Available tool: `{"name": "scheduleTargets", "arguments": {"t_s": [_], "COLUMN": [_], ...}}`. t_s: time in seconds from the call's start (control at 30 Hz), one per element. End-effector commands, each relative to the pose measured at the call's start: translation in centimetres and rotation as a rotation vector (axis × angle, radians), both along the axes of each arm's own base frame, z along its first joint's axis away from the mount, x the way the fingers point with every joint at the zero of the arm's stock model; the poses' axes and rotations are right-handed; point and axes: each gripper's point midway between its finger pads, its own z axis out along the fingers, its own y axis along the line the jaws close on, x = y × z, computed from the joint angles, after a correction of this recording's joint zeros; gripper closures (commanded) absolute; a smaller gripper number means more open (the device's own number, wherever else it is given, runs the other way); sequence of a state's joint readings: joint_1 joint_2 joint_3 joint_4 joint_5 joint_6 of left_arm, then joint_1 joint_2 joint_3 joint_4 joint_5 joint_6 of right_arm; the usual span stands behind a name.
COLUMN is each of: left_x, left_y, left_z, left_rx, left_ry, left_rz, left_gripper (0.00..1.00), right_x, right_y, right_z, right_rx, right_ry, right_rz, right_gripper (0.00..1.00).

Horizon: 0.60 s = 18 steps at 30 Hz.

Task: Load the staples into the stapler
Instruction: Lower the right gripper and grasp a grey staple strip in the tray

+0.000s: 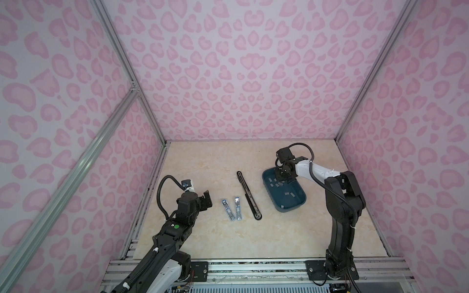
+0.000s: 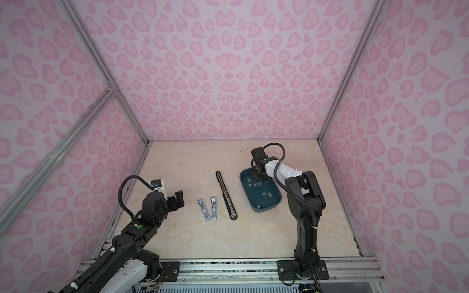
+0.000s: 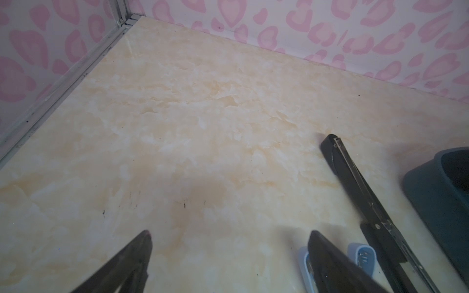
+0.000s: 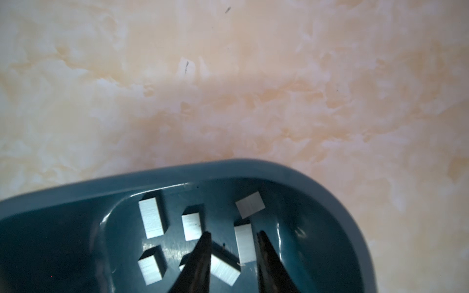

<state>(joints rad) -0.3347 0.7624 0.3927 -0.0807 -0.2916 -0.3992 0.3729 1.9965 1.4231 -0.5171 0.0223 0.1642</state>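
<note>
Several staples (image 4: 245, 243) lie as short grey strips in the dark blue tray (image 4: 177, 172), also visible in both top views (image 1: 279, 184) (image 2: 256, 184). My right gripper (image 4: 234, 234) reaches down into the tray's far end (image 1: 283, 178). Its jaws stand narrowly apart around one strip, with a gap still showing on one side. Two small light-blue staplers (image 1: 228, 209) (image 1: 238, 208) lie opened flat at mid-table. A long black stapler (image 1: 250, 196) lies opened beside them. My left gripper (image 1: 206, 200) hovers open and empty to their left.
The blue tray (image 1: 289, 209) sits right of the black stapler (image 2: 226, 195). Pink patterned walls with metal frame rails close in the marble table on three sides. In the left wrist view, a light-blue stapler (image 3: 363, 256) and the black stapler (image 3: 360, 192) lie beside one finger.
</note>
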Motion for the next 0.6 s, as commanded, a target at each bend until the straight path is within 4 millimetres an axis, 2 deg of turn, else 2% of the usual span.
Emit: {"name": "scheduleTargets", "arguments": {"t_s": [0.0,0.13,0.57], "left_x": [0.1,0.0,0.0], "left_y": [0.0,0.0,0.0], "left_z": [0.9,1.1,1.1], "left_rx": [-0.012,-0.014,-0.018], "left_ry": [-0.045,-0.053,-0.057], "left_rz": [-0.003,-0.001,0.000], "left_gripper": [0.03,0.03,0.03], "right_x": [-0.5,-0.7,-1.1], "right_y": [-0.2,-0.5,-1.4], "right_z": [-1.1,-2.1,-2.4], "right_rx": [-0.020,-0.039,-0.067], "right_ry": [0.039,0.065,0.061], "right_rz": [0.009,-0.004,-0.031], "right_gripper": [0.67,0.68,0.68]}}
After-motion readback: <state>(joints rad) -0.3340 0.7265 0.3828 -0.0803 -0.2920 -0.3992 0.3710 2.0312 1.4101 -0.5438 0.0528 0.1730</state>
